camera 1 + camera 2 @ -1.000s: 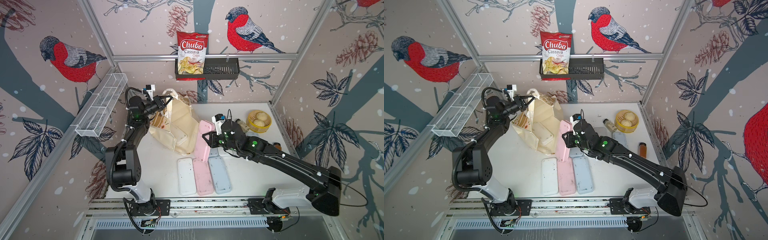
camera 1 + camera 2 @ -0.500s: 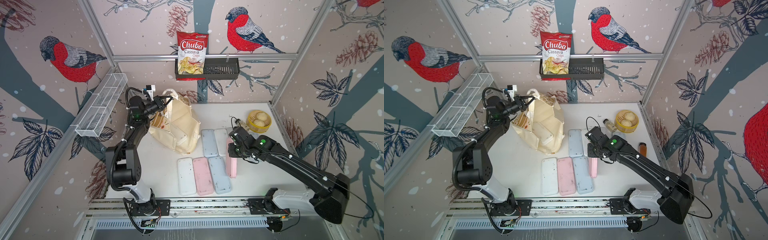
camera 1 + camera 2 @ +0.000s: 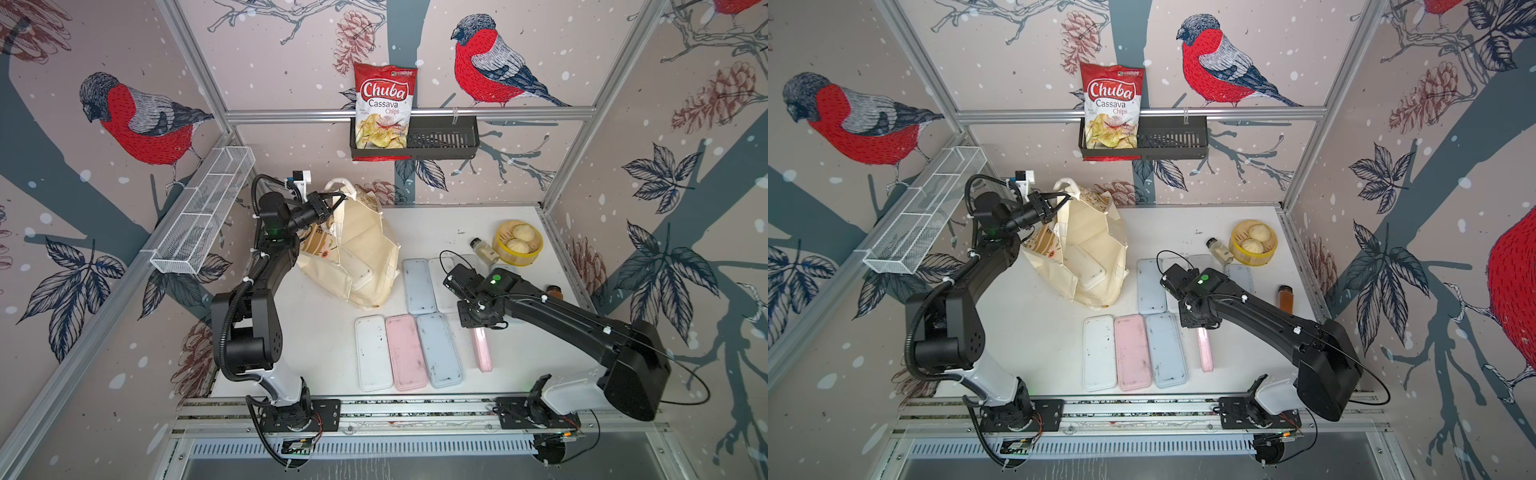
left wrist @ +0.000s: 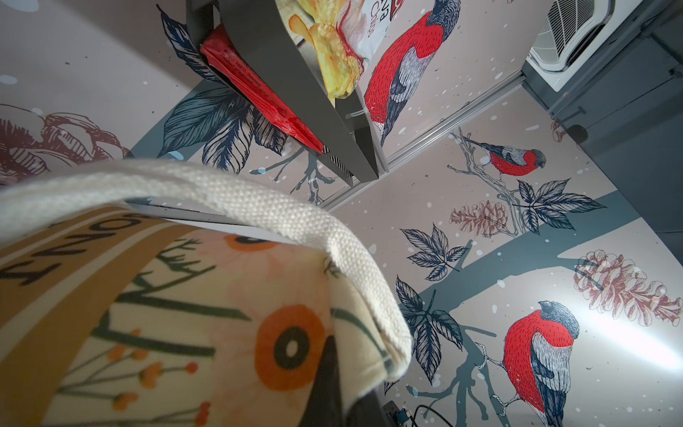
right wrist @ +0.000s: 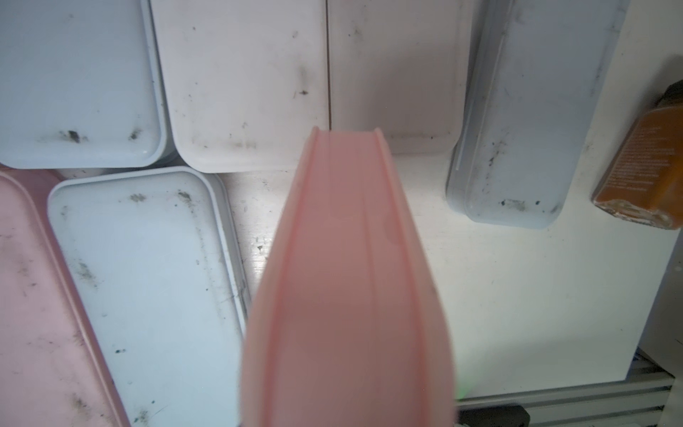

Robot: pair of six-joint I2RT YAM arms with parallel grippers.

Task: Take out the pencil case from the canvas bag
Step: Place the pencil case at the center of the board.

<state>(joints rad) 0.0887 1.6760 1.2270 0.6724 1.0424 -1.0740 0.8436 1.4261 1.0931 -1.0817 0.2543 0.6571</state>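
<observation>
Top view: your right gripper (image 3: 478,326) grips pink pencil case (image 3: 482,353), on edge, extending toward 6 o'clock; left gripper (image 3: 332,200) pinches canvas bag (image 3: 361,249) handle.

In both top views the right gripper (image 3: 477,325) hides one end of the slim pink plastic pencil case (image 3: 482,351) it clamps, and its jaws cannot be seen. The right wrist view shows that case (image 5: 347,295) blurred and running off the frame; the left wrist view crops the cream floral canvas bag (image 4: 184,314) and its lettering
</observation>
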